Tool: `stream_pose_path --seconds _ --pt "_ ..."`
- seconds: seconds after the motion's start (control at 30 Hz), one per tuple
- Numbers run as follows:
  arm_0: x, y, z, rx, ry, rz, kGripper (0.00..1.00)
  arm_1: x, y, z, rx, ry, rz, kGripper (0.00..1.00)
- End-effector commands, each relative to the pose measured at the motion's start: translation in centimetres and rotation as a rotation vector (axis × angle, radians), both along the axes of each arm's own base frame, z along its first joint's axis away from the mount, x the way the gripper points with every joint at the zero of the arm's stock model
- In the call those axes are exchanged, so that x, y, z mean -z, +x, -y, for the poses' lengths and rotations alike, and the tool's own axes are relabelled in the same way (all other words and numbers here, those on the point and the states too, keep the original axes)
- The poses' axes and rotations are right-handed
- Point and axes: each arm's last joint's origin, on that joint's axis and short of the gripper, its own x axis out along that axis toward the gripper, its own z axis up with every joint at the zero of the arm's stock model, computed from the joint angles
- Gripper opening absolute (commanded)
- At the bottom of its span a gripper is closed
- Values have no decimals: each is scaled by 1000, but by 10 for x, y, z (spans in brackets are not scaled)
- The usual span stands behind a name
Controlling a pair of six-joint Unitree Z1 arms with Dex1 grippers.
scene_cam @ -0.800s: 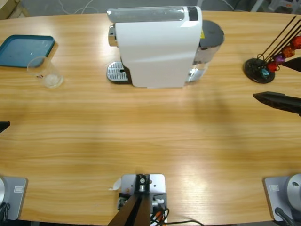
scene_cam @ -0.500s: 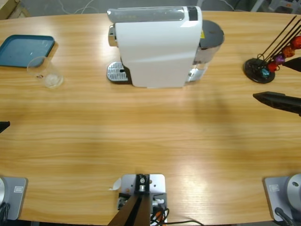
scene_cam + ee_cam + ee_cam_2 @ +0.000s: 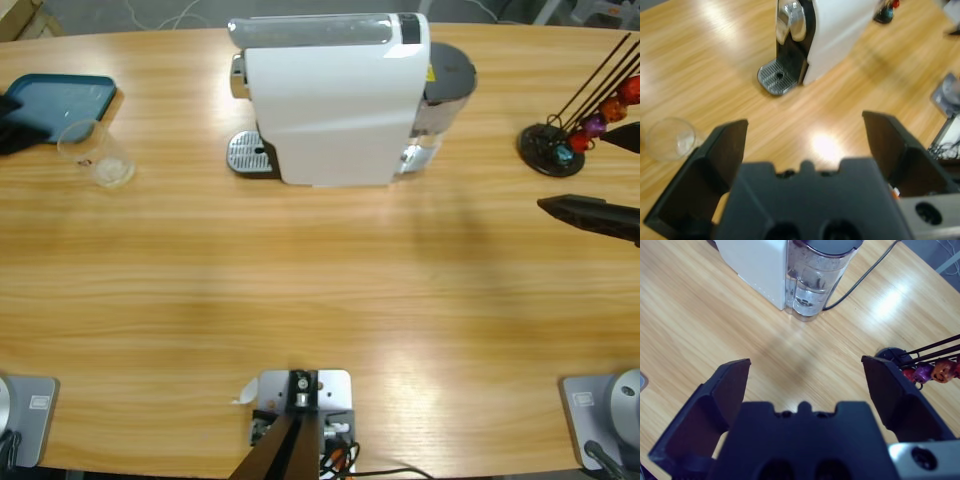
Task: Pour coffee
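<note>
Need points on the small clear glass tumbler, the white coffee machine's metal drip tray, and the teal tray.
small clear glass tumbler [image 3: 97,153]: high view, on its side wall.
metal drip tray [image 3: 776,80]: left wrist view, on its perforated grate.
teal tray [image 3: 60,100]: high view, on its bare flat middle.

left gripper [image 3: 18,120] moved up — now beside glass [image 3: 97,153]

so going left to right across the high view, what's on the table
tray → glass → drip grate → coffee machine → water tank → capsule stand
</note>
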Motion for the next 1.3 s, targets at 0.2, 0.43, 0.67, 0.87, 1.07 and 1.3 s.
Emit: stream_pose_path --seconds 0.2,0.43,0.67,0.87,1.07,1.3 --pt "6 128 72 -176 -179 -373 982 9 -1 1 9 -12 -19 1000" --pt "21 167 99 -206 -266 -550 987 10 1 -2 9 -22 -30 1000" --pt "30 200 115 -228 -285 -575 965 11 3 -4 8 -31 -39 1000" --pt "35 207 122 -222 -297 -599 770 11 4 -5 9 -36 -44 1000" --pt "38 203 122 -201 -321 -659 770 12 5 -6 9 -37 -46 1000" --pt "35 196 117 -202 -331 -677 443 12 6 -6 10 -39 -48 1000"
